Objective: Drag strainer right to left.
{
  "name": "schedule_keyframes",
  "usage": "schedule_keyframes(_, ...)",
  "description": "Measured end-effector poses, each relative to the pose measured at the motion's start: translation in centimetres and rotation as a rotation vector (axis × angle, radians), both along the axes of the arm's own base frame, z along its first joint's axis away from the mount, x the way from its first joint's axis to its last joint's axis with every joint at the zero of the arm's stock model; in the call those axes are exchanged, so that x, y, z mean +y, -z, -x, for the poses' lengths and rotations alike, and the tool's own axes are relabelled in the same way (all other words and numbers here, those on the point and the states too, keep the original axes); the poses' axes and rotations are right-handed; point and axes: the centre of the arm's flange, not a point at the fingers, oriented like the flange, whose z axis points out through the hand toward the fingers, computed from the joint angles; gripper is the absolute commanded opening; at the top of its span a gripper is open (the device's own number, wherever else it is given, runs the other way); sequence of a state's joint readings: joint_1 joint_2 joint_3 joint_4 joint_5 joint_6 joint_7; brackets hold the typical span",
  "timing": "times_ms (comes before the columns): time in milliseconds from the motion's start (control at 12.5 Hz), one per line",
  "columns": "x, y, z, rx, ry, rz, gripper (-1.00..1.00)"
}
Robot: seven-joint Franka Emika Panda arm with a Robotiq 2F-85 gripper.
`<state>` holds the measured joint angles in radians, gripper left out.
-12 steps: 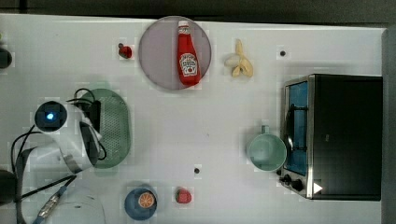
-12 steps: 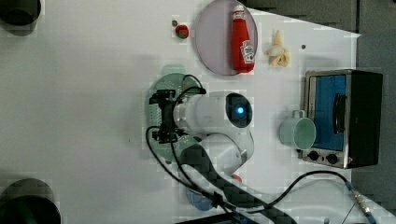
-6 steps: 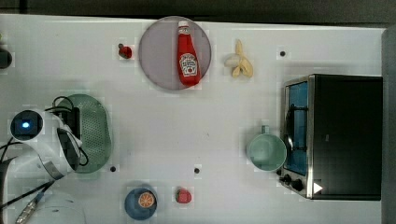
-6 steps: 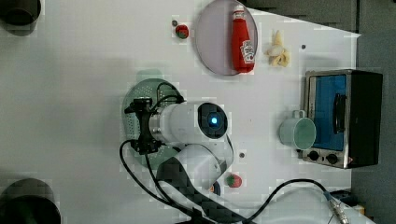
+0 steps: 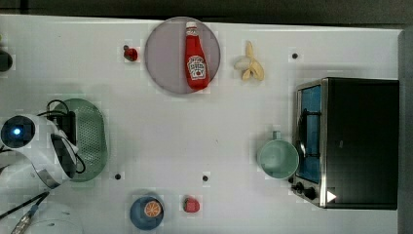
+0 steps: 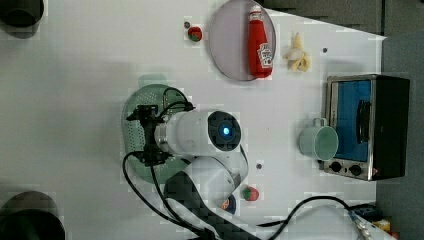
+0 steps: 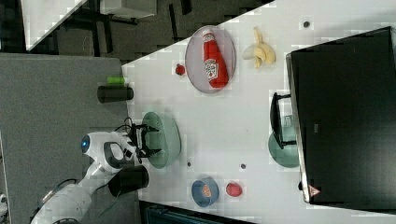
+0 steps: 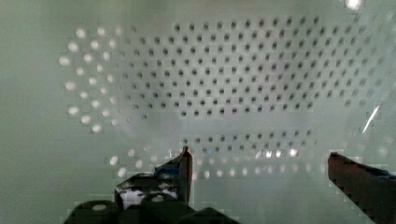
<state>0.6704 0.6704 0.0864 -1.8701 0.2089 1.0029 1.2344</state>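
The strainer (image 5: 90, 136), a pale mint-green oblong colander, lies near the top view's left edge, partly under my white arm. It also lies beneath the arm in the left view as the strainer (image 6: 134, 106), and beside the arm's end in the right view as the strainer (image 7: 166, 135). My gripper (image 6: 148, 136) hangs over its perforated inside. In the wrist view the strainer (image 8: 233, 84) is very close, and the gripper (image 8: 259, 161) stands open with nothing between its two dark fingertips (image 8: 184, 161). From the right view the gripper (image 7: 147, 140) reaches over the strainer's rim.
A mint-green mug (image 5: 277, 158) stands beside a toaster oven (image 5: 353, 141) at the top view's right. At the back are a grey plate (image 5: 163, 58) with a ketchup bottle (image 5: 195, 58), a banana (image 5: 251, 66) and a small red item (image 5: 130, 53). A blue bowl (image 5: 146, 210) and a strawberry (image 5: 191, 204) sit in front.
The arm and the strainer slid toward the top view's left between the earliest frames and half a second ago. Since then both have stayed almost still, and the gripper stays open.
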Motion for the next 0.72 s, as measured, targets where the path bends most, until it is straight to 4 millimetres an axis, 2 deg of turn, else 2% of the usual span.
schedule_keyframes(160, -2.3, -1.5, -0.5, -0.023, -0.080, 0.048, 1.00)
schedule_keyframes(320, -6.2, -4.6, -2.2, 0.006, -0.153, 0.124, 1.00)
schedule_keyframes(400, -8.3, -7.0, -3.5, 0.011, -0.193, 0.136, 1.00)
schedule_keyframes(560, -13.5, -13.6, -6.4, -0.018, -0.271, 0.122, 1.00)
schedule_keyframes(720, -20.7, -22.4, -8.7, -0.058, -0.338, 0.109, 1.00)
